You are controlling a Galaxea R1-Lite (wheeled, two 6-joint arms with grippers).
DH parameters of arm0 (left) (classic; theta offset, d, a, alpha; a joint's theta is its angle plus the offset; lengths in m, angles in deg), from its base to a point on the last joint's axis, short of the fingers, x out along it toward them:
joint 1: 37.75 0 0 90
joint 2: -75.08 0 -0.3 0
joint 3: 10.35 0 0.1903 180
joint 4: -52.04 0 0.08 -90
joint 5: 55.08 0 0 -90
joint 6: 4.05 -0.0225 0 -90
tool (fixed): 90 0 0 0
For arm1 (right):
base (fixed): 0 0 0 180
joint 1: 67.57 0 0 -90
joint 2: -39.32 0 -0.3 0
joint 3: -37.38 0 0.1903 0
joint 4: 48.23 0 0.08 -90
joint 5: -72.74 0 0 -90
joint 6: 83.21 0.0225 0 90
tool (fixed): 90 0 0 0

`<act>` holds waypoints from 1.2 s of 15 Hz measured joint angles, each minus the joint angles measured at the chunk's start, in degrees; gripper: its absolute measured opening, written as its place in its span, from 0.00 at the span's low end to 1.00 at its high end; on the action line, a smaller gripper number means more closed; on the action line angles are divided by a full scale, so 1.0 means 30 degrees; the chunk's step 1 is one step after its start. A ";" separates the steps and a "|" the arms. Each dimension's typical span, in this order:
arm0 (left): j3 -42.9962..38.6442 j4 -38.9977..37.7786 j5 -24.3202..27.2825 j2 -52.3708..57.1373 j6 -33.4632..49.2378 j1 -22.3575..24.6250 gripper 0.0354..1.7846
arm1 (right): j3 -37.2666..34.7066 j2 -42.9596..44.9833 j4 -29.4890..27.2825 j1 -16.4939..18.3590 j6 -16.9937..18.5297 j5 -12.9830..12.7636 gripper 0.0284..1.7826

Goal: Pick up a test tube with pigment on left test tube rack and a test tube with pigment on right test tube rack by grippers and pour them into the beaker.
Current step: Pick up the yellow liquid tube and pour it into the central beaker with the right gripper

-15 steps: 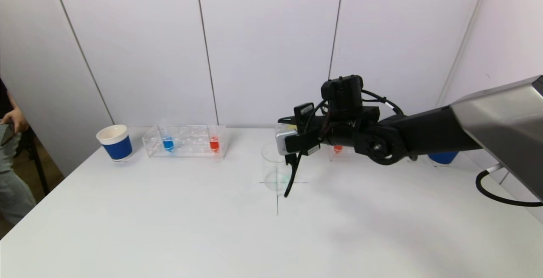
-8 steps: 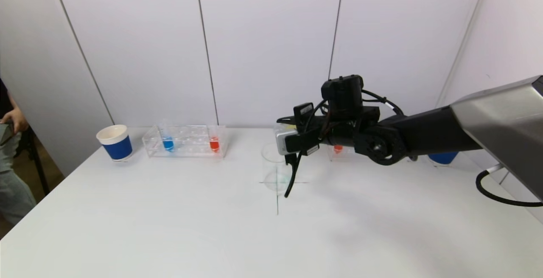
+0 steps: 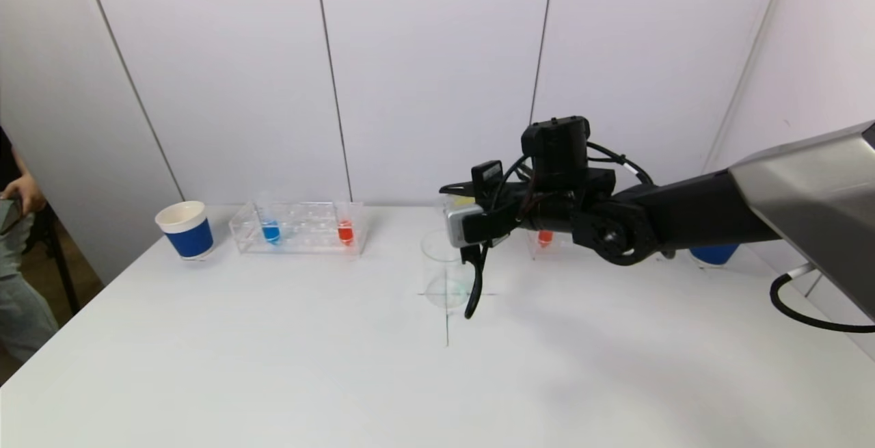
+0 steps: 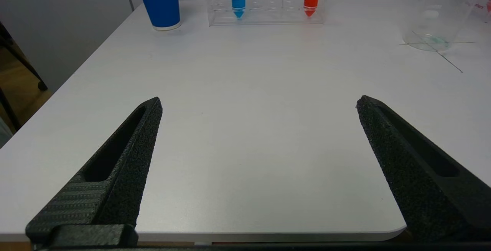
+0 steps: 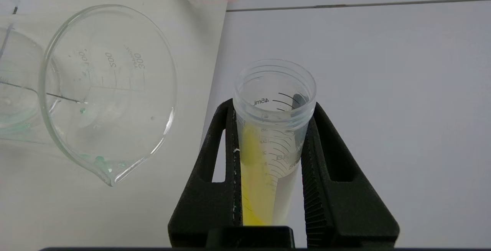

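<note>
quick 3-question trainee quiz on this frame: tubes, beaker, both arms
1. True or false: the right gripper is shut on the yellow tube.
2. Which tubes stand in the left rack? A) blue and red B) yellow and green C) none
3. Fill in: the left gripper's jaws are ____.

Key: 1 true; 2 A, the blue tube and red tube; 3 open, well above the table, far from the beaker.
</note>
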 joint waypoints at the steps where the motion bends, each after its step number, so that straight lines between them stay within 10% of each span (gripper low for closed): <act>1: 0.0000 -0.0008 -0.0008 0.0000 -0.0008 0.0000 0.99 | -0.0020 0.0000 0.0134 0.0008 0.0000 0.0219 0.27; 18: 0.0000 0.0000 0.0000 0.0000 0.0008 0.0008 0.99 | -0.0305 -0.0329 0.1414 -0.0053 -0.0500 0.0955 0.27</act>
